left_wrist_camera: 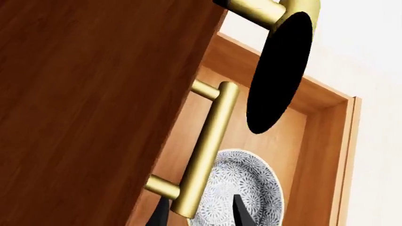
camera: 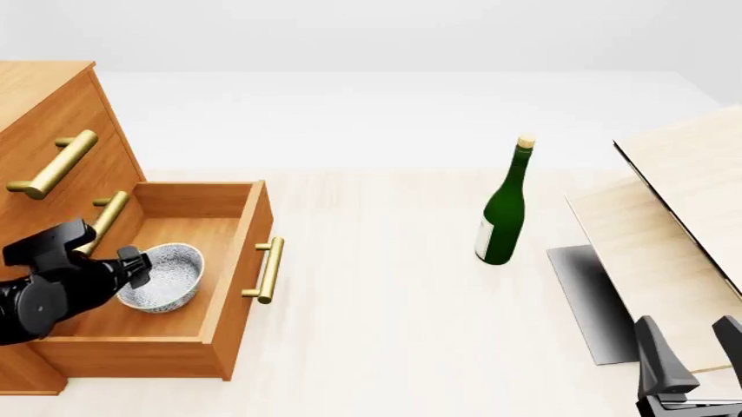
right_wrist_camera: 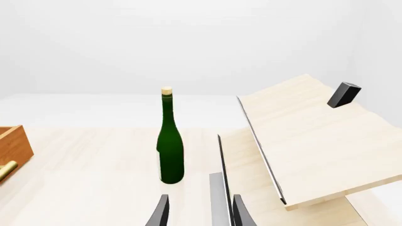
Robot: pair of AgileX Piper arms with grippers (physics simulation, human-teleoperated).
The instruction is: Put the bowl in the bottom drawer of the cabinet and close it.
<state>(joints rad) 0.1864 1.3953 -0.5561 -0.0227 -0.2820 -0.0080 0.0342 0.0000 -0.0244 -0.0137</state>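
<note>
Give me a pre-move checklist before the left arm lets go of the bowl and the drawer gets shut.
1. Bowl inside the bottom drawer: ok, it sits upright in the open box.
2. Bowl resting on the drawer floor: cannot tell.
3. Left gripper state: cannot tell, it sits at the bowl's rim.
4. Drawer handle free to push: ok, nothing in front of it.
5. Green bottle clear of the drawer's path: ok, standing well to the side.
6. Right gripper out of the way: ok, open, far from the cabinet.
</note>
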